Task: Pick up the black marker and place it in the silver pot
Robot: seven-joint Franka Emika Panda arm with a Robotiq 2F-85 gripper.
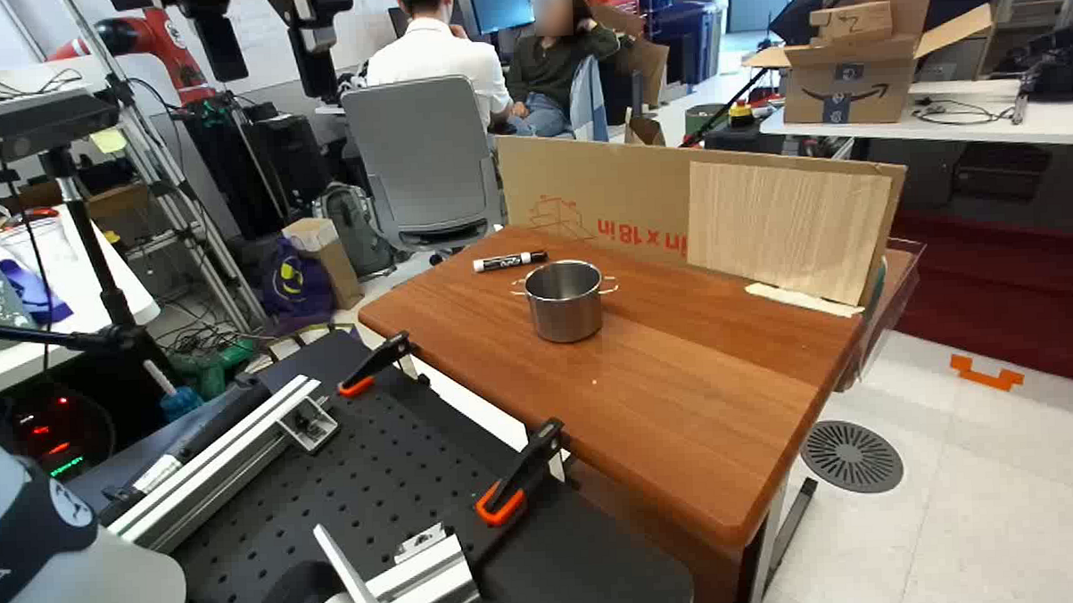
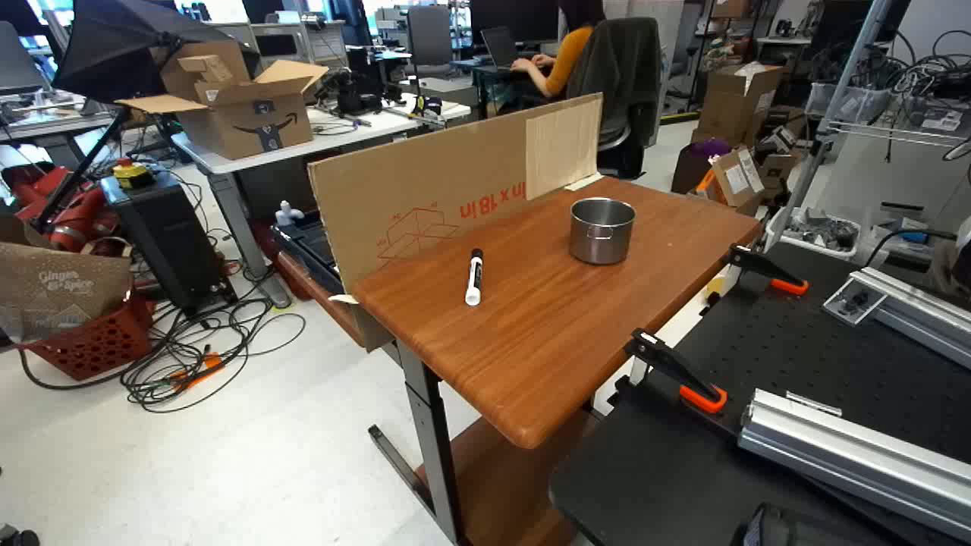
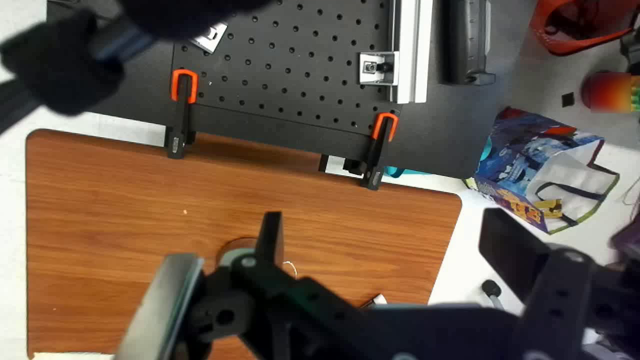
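Black marker (image 1: 509, 261) lies near the silver pot (image 1: 566, 311); gripper (image 1: 273, 77) fingers spread, seemingly well above the table (image 1: 701, 412)

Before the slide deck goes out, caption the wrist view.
Wrist view: the open tool partly hides the silver pot and the marker, both resting on the wooden table.

The pot (image 1: 566, 318) is glossy metal, the tabletop (image 1: 691, 385) smooth wood.
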